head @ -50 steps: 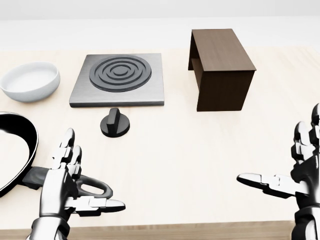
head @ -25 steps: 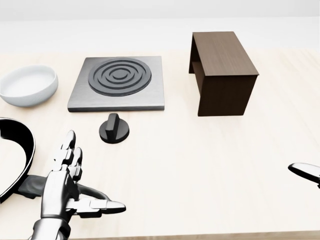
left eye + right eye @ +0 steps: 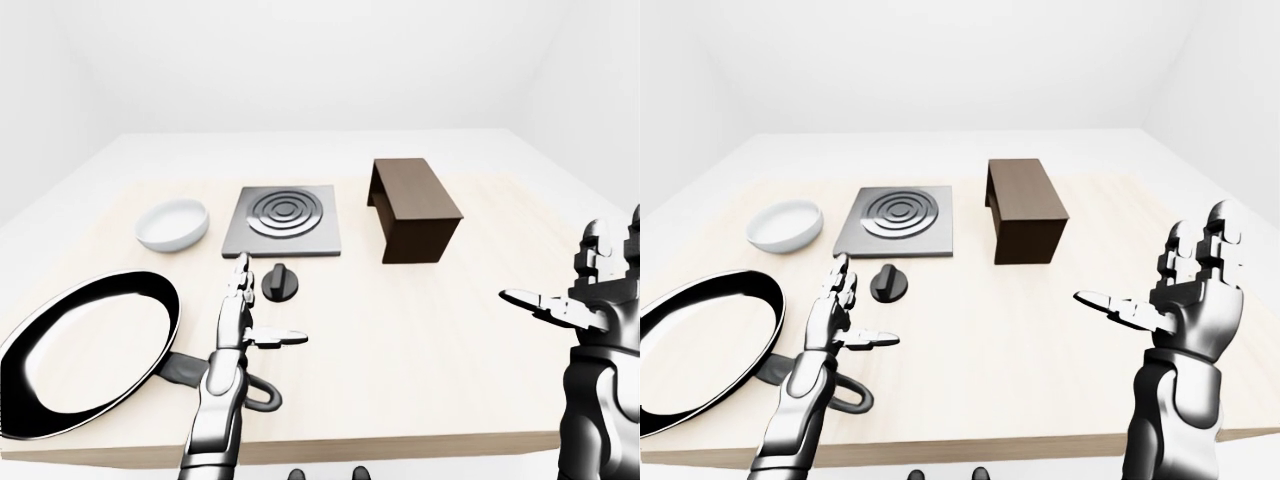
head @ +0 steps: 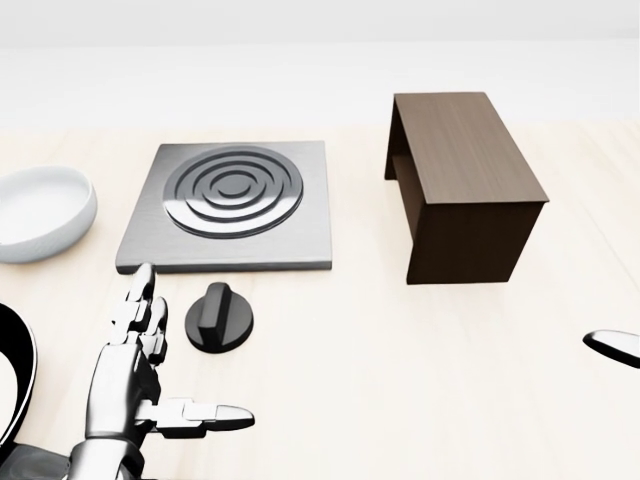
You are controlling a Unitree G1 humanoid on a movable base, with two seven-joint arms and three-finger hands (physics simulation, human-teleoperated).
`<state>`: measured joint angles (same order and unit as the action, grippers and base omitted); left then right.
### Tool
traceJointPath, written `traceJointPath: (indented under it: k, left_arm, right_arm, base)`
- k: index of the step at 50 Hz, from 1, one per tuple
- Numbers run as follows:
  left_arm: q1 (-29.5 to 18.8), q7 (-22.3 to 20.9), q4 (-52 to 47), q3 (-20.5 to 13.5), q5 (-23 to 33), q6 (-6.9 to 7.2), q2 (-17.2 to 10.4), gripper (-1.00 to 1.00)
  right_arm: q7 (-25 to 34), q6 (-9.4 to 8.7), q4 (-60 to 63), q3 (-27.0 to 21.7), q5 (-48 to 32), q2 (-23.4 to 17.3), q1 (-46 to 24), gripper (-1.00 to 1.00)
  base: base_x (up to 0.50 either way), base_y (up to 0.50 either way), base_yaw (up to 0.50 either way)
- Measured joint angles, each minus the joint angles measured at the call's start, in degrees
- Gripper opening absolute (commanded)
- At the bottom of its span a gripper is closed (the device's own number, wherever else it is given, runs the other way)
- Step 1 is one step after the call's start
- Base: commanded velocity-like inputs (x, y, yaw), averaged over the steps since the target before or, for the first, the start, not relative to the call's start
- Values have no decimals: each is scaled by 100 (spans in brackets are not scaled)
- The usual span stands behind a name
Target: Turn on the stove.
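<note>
Spanning every view, the table [image 3: 400, 340] carries a pan [image 3: 90, 350] at lower left, then a brown box [image 4: 465, 185], the stove [image 4: 235, 205] beside it, a bowl [image 4: 40, 215], and the knob [image 4: 219, 317] just below the stove. Left robot hand [image 4: 135, 385] and right robot hand [image 3: 1185, 285]: fingers spread, empty.
</note>
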<state>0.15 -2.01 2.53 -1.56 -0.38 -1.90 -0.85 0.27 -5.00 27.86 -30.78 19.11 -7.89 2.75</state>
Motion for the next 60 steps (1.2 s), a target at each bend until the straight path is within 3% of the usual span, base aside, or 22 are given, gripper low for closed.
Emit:
traceJointPath:
  k: [18, 30, 40, 53, 60]
  left_arm:
    - [-19, 3, 40, 4, 18, -21, 0, 100]
    - [-285, 52, 219, 38, 43, 71, 15, 100]
    - [-761, 147, 396, -6, 31, 277, -24, 100]
    - [-1329, 277, 1055, -66, 43, 140, -93, 100]
    - [-1444, 293, 1396, -63, 59, -25, -101, 100]
  right_arm:
    - [32, 0, 49, -55, 73, 37, 44, 100]
    - [21, 0, 92, -97, 161, 45, 69, 100]
    - [15, 0, 95, -109, 206, 45, 77, 100]
    - [28, 0, 85, -116, 238, 54, 97, 100]
    - [37, 0, 78, -116, 240, 61, 106, 100]
  base:
    - [21, 0, 0]
    - [0, 0, 0]
    - [0, 0, 0]
    - [0, 0, 0]
    - [0, 0, 0]
